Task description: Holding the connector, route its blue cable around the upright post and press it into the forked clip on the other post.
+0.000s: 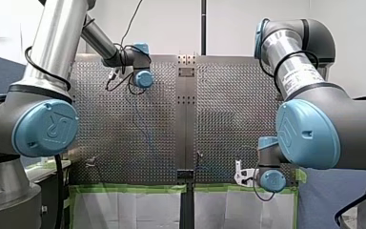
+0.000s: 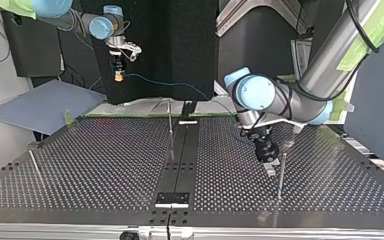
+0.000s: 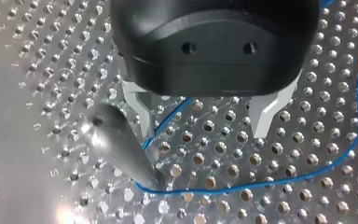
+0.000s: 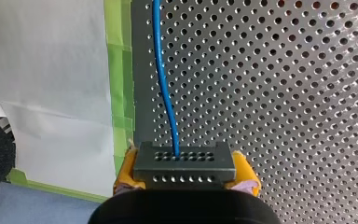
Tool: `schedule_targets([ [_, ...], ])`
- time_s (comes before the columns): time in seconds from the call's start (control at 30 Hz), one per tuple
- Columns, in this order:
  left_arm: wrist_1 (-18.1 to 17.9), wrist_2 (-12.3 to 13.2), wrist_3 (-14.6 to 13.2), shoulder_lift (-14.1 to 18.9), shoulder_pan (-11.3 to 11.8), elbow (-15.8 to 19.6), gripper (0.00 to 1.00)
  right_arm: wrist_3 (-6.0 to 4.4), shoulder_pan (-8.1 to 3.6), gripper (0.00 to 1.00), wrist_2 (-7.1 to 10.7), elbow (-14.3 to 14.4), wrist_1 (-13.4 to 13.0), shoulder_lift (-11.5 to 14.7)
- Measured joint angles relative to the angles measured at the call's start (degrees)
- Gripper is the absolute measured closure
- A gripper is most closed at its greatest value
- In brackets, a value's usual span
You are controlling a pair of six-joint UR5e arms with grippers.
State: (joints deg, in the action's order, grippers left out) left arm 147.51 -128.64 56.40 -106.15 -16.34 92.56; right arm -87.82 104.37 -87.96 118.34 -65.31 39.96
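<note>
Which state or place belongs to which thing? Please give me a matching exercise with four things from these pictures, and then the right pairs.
Things:
1. connector
2. blue cable
3. left pincer
4. upright post

States or places:
A. open, fingers apart
B. upright, close beside the left pincer
C. gripped in the right pincer
D. bends at the foot of the post

Pairs: 1-C, 2-D, 3-A, 4-B

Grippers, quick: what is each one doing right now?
Left gripper: open, gripping nothing; the blue cable passes loose between its fingers.
Right gripper: shut on the connector, yellow pads either side.
</note>
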Motion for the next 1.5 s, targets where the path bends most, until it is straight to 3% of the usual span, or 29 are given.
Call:
schedule_targets([
  [0.4,2.5,0.7,0.2,-2.0,-0.3,-0.2,0.01,-0.01,0.00,1.00,0.15,0.0,0.0,-0.1],
  [0.77,3.9,1.2,2.5,-5.3,-0.8,0.8,0.01,-0.03,-0.01,1.00,0.23,0.0,0.0,-0.2],
  [1.5,1.7,2.8,3.1,-6.6,-2.6,7.4,0.01,-0.12,0.08,1.00,0.33,0.0,0.0,-0.2],
])
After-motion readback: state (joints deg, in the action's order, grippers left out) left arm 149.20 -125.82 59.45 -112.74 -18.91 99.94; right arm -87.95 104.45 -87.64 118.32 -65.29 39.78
